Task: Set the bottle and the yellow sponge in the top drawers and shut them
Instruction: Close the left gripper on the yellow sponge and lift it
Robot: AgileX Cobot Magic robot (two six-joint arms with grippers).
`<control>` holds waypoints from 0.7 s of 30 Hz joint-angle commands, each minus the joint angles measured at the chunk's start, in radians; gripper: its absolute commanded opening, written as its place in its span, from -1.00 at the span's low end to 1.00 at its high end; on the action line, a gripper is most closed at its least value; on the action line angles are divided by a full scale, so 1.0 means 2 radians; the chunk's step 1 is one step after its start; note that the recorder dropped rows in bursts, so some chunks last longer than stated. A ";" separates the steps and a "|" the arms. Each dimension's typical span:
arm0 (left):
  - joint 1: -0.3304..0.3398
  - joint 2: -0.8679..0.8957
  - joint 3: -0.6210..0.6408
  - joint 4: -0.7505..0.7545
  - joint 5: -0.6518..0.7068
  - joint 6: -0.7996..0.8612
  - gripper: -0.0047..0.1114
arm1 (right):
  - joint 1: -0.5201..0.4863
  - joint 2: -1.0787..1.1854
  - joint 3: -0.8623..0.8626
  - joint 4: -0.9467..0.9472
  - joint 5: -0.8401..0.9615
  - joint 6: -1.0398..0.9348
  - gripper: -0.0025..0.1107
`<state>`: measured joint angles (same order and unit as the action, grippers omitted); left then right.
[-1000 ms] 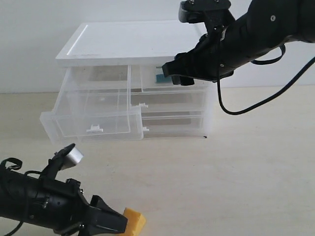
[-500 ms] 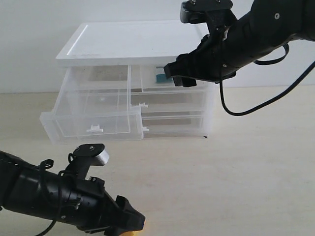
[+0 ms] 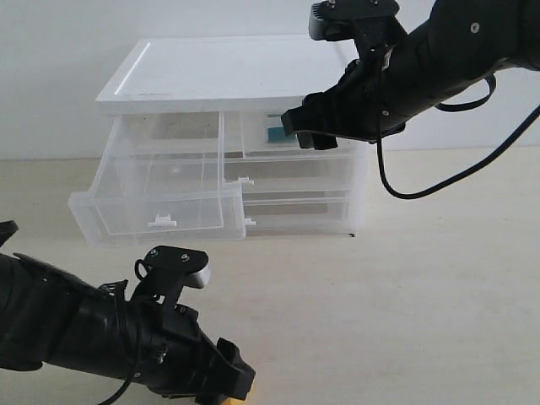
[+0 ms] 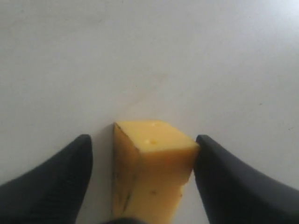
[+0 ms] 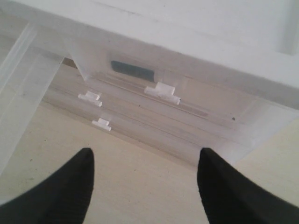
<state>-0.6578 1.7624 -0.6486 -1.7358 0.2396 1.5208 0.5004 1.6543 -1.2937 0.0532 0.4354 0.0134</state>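
The yellow sponge (image 4: 152, 177) lies on the table between the fingers of my left gripper (image 4: 143, 137), which is open; one finger touches the sponge's corner and the other stands apart. In the exterior view the left gripper (image 3: 234, 381) covers the sponge (image 3: 229, 402) except for a sliver at the bottom edge. The top left drawer (image 3: 160, 211) is pulled far out and holds nothing. The bottle's teal label (image 3: 275, 131) shows through the top right drawer (image 3: 255, 135), which sits pushed in. My right gripper (image 3: 304, 131) hovers open just before that drawer. In the right wrist view the right gripper (image 5: 145, 151) holds nothing, and the bottle (image 5: 133, 70) shows through the drawer's front.
The white-topped cabinet (image 3: 228, 72) stands against the back wall, with two full-width drawers (image 3: 295, 177) shut below the small ones. The right arm's black cable (image 3: 422, 190) hangs beside the cabinet. Bare beige table (image 3: 405, 304) lies in front.
My left arm has moved right and down over the sponge, which now sits between its fingers and is nearly hidden in the exterior view. The right arm has stayed put.
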 commanded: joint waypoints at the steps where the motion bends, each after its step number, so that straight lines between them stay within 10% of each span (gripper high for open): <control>1: -0.003 0.018 -0.002 -0.004 -0.002 -0.003 0.01 | -0.001 -0.004 0.001 -0.003 0.003 -0.001 0.07; 10: -0.003 0.023 -0.002 -0.004 0.010 -0.002 -0.86 | -0.001 -0.004 0.001 -0.003 0.007 -0.002 0.07; 21: -0.003 -0.042 0.010 0.050 0.048 -0.067 -0.85 | -0.001 -0.004 0.001 -0.027 0.011 0.002 0.07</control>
<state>-0.6578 1.7394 -0.6400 -1.6892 0.3198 1.4513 0.5004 1.6543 -1.2937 0.0304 0.4617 0.0114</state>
